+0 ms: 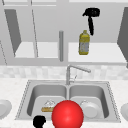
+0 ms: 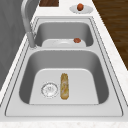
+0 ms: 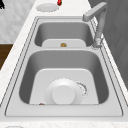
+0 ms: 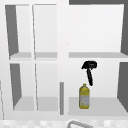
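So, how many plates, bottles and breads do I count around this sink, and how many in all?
Plates: 3 (basin plate, left counter plate, right counter plate)
Bottles: 1 (yellow bottle on the cabinet shelf)
Breads: 1 (bread loaf in the left basin)
Total: 5

A white wall cabinet [image 4: 63, 37] with open compartments hangs above a pale speckled counter [image 1: 10, 87]. Set into the counter is a steel double sink [image 2: 63, 58] with a tall bent faucet [image 1: 71, 72]. A light tiled backsplash [image 1: 32, 72] runs behind it, and dark wood floor [image 2: 115, 27] lies alongside.
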Robot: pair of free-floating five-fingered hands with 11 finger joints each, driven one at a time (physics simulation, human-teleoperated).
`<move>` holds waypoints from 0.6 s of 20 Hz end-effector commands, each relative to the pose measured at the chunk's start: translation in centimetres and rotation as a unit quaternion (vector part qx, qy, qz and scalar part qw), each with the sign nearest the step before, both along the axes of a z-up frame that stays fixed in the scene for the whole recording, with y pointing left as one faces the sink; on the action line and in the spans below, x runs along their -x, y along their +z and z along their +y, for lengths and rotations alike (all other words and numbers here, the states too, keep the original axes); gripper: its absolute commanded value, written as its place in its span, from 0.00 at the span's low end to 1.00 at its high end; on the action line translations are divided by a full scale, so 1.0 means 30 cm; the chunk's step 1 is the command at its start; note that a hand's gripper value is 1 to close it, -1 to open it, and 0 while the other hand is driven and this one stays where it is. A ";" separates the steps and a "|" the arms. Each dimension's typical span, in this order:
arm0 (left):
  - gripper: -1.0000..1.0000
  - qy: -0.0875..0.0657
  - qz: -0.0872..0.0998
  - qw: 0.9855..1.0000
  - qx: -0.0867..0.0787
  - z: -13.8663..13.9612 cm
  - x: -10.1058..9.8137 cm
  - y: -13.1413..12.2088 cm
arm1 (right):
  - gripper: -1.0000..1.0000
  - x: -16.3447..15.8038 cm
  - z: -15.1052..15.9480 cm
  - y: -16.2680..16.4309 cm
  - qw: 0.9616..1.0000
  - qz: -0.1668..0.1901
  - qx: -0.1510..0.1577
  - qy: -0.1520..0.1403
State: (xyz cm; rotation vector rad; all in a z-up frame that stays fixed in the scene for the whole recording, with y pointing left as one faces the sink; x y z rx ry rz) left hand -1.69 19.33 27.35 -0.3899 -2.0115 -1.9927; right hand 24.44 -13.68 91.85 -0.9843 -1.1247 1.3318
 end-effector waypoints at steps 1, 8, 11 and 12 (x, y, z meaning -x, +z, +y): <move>0.50 0.000 0.000 1.000 0.000 0.000 0.000 0.000 | 0.00 -0.086 0.000 -0.057 0.999 0.024 0.008 0.019; 0.50 0.000 0.000 1.000 0.000 0.000 0.000 0.000 | 0.00 -0.276 0.005 -0.195 0.999 0.033 0.020 0.011; 0.50 0.000 0.000 1.000 0.000 0.000 0.000 0.000 | 0.00 -0.343 0.005 -0.242 0.998 0.054 0.022 0.007; 0.50 0.000 0.000 1.000 0.000 0.000 0.000 0.000 | 0.00 -0.362 0.005 -0.252 0.998 0.065 0.023 0.006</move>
